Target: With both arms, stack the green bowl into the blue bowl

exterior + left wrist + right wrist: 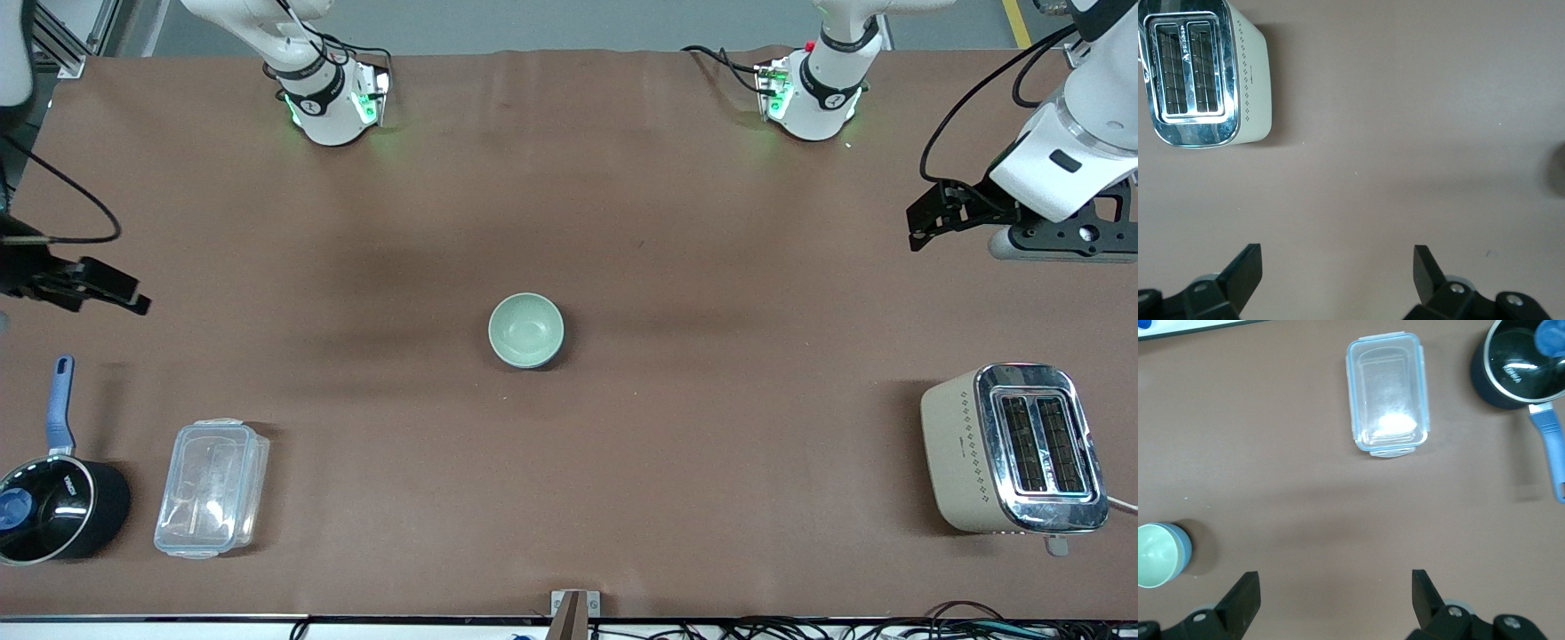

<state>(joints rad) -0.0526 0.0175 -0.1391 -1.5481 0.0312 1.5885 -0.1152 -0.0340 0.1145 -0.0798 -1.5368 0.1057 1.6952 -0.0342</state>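
bowls: green bowl sits inside blue bowl, mid-table, one of each
left gripper: fingers spread wide, empty, over bare table at left arm's end
right gripper: spread wide, empty, over right arm's end
clutter: one toaster, one saucepan, one clear container, all nearer the front camera than bowls, well apart
blocking: nothing near bowls

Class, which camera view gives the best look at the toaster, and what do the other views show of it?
The left wrist view shows the toaster best: large and from straight above, both slots and the dotted cream side clear. The front view shows the toaster whole but smaller, at the left arm's end of the table. The right wrist view does not show it at all.
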